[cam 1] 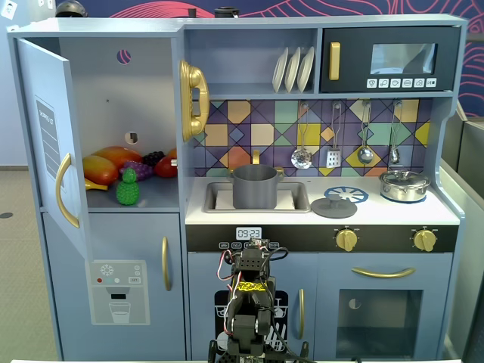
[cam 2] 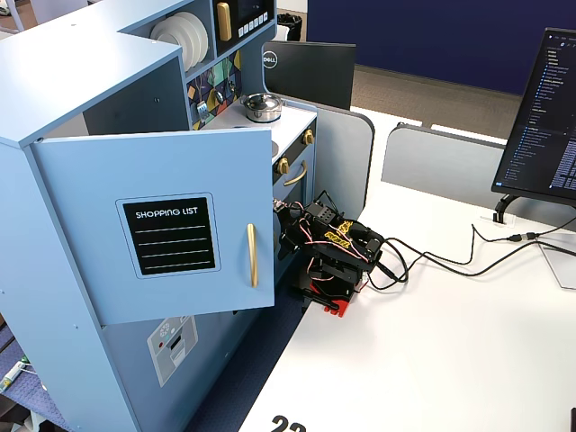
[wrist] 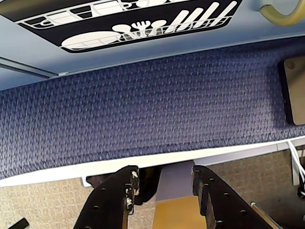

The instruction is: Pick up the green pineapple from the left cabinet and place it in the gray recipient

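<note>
The green pineapple (cam 1: 127,187) stands upright at the front of the shelf inside the left cabinet (cam 1: 121,83), whose door (cam 1: 49,136) is swung wide open. The gray recipient (cam 1: 255,186) sits in the sink at the middle of the counter. My arm (cam 1: 249,299) is folded low in front of the toy kitchen, far below both. In the wrist view my gripper (wrist: 164,174) is open and empty, facing down at blue carpet and the white table edge. In the side fixed view the open door (cam 2: 162,225) hides the shelf, the pineapple and the gray pot.
An orange-yellow mango (cam 1: 106,165), purple grapes (cam 1: 142,166) and a red fruit (cam 1: 166,167) lie behind the pineapple. A flat gray lid (cam 1: 333,206) and a silver lidded pot (cam 1: 404,184) sit on the counter. Cables (cam 2: 450,256) and a monitor (cam 2: 540,108) are on the white table.
</note>
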`<action>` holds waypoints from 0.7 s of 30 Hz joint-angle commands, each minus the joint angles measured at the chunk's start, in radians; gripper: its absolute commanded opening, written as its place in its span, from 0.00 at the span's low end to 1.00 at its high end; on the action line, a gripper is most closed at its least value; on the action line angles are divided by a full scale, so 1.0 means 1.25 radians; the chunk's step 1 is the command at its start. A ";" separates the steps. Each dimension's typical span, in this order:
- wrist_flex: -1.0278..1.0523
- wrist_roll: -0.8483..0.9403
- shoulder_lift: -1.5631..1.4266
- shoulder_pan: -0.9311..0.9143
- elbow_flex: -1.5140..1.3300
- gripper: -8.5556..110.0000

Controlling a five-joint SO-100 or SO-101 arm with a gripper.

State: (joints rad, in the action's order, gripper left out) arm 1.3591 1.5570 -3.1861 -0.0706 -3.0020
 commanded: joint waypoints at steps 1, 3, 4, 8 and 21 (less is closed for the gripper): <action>0.137 -0.005 0.006 -0.001 0.000 0.09; 0.137 -0.005 0.006 -0.002 0.000 0.08; 0.137 -0.007 0.006 -0.004 0.000 0.08; 0.137 -0.011 0.006 -0.006 0.000 0.07; -0.504 -0.072 0.139 0.628 0.120 0.07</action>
State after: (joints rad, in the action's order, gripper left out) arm 1.1720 1.4419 -3.1109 0.3988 -2.9683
